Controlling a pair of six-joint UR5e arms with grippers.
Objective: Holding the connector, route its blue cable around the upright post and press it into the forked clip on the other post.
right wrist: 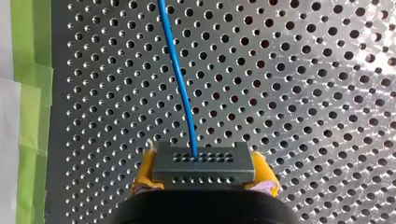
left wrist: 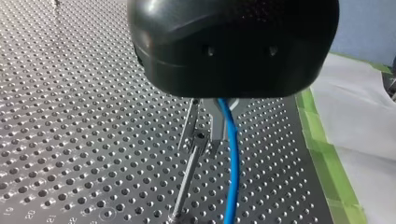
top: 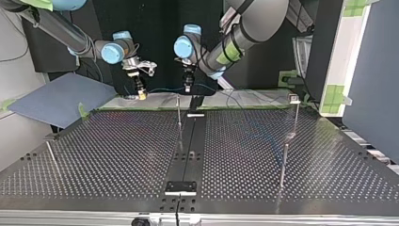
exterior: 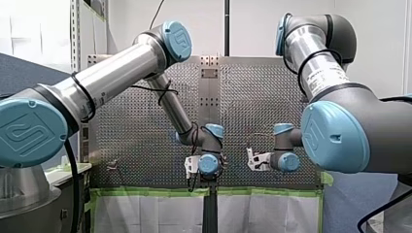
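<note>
My right gripper is shut on a grey connector, held between its yellow pads. A blue cable leaves the connector and runs ahead over the perforated table. In the left wrist view my left gripper has its metal fingers shut on the blue cable, which hangs down beside them. The top of a thin upright post lies right at those fingertips. In the top view the cable spans between my right gripper and my left gripper, next to the middle post.
More thin posts stand on the table: one with a small head at the top view's right, another nearer the camera, and a leaning one at the left. A black rail runs down the table's middle. Green tape lines the edge.
</note>
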